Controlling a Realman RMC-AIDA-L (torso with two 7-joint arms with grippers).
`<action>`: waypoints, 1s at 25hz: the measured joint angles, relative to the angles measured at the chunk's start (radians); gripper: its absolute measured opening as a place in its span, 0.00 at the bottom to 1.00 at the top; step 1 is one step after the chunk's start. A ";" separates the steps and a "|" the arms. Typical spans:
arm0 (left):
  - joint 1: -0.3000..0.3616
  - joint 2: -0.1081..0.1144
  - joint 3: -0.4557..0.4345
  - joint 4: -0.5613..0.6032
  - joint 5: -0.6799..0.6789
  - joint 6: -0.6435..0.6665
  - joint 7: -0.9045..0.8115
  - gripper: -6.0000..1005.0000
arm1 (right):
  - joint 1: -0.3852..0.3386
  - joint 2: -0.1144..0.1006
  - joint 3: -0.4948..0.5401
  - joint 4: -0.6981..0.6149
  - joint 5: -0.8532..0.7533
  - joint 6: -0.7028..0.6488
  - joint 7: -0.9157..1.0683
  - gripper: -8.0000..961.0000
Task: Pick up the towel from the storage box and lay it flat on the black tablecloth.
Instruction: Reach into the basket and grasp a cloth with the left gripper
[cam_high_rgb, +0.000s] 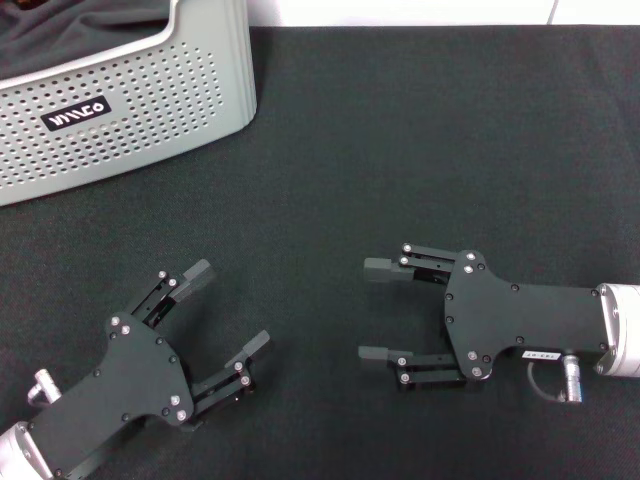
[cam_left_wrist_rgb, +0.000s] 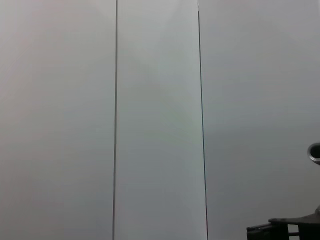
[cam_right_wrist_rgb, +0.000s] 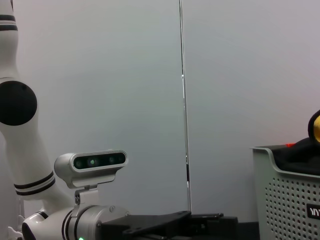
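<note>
Nearest the robot, the left claw (cam_high_rgb: 222, 312) rests low over the black tablecloth (cam_high_rgb: 420, 150) by the counter's near left corner, fingers spread apart and holding nothing. The right claw (cam_high_rgb: 378, 308) lies near the right edge, likewise spread and empty, pointing across the cloth.

The step in hand looks like the reach into the storage box (cam_high_rgb: 150, 110) at the far left corner. The left claw sits closer, so it should rise above the rounded rim, then descend inside (not drag across the wall).

The towel (cam_right_wrist_rgb: 314, 126) shows only as a yellow scrap above dark bunched fabric (cam_high_rgb: 70, 30). Take the towel alone.

Beyond the counter stands a plain pale wall (cam_right_wrist_rgb: 240, 75).
</note>
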 joint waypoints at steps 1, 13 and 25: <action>0.000 0.000 0.000 0.000 0.000 0.000 0.000 0.87 | 0.000 0.000 0.000 0.000 0.000 0.000 0.000 0.80; -0.008 0.006 0.000 0.000 -0.001 -0.007 -0.038 0.87 | -0.012 -0.002 0.002 0.000 0.000 0.000 -0.007 0.80; -0.122 -0.010 -0.002 -0.069 -0.213 -0.042 -0.041 0.86 | -0.086 -0.001 0.186 -0.007 0.000 0.023 -0.012 0.80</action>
